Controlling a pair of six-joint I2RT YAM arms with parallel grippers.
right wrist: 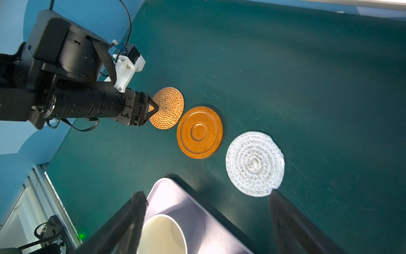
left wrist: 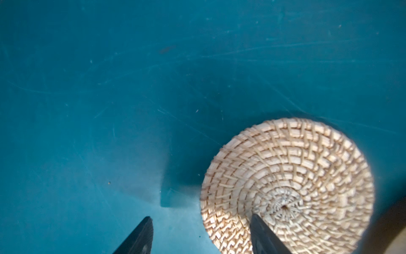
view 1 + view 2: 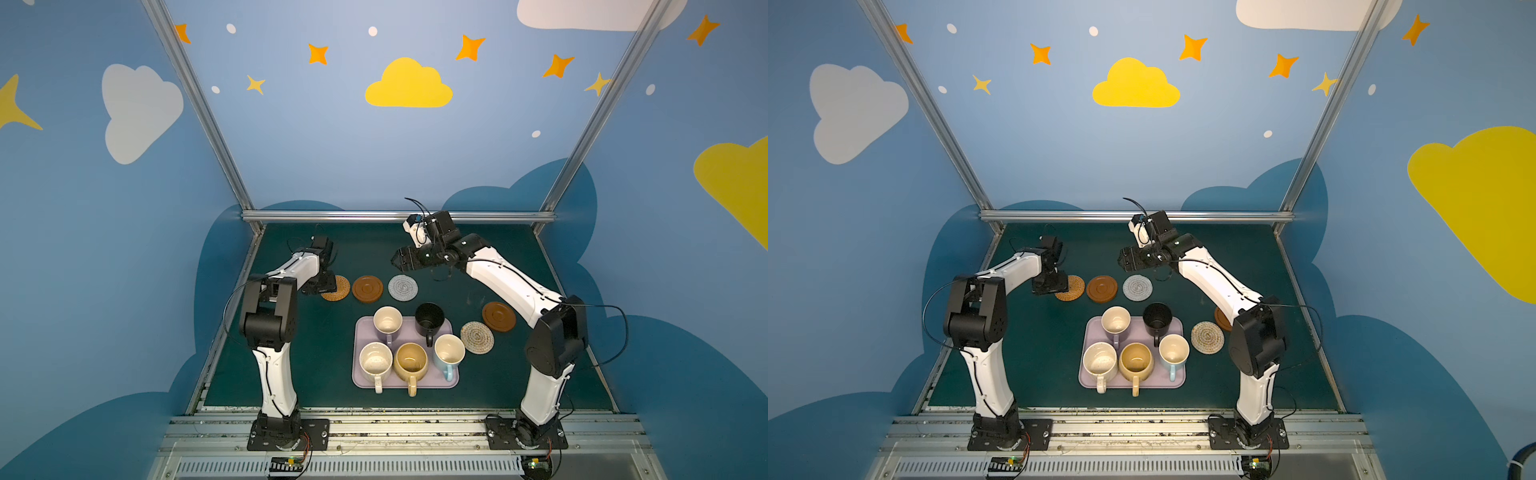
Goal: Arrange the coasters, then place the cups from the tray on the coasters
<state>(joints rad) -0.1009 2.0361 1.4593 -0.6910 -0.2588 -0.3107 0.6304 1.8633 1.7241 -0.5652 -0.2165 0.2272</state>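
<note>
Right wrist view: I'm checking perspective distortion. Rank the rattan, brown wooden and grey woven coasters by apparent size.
Grey woven coaster, nearest the camera
Brown wooden coaster
Rattan coaster, farthest
Nearness may explain the differences.

Pale lilac tray (image 3: 409,332) on dark teal table (image 3: 324,365). On the tray: lavender mug (image 3: 387,321), black mug (image 3: 429,319), cream speckled mug (image 3: 375,361), mustard yellow mug (image 3: 410,362), light blue mug (image 3: 449,353), mostly cream inside. Beyond the tray: tan rattan coaster (image 3: 340,289) in spiral weave, brown ringed coaster (image 3: 368,289), grey woven coaster (image 3: 402,287). Right of the tray: second brown coaster (image 3: 498,316), beige woven coaster (image 3: 477,337).
</note>
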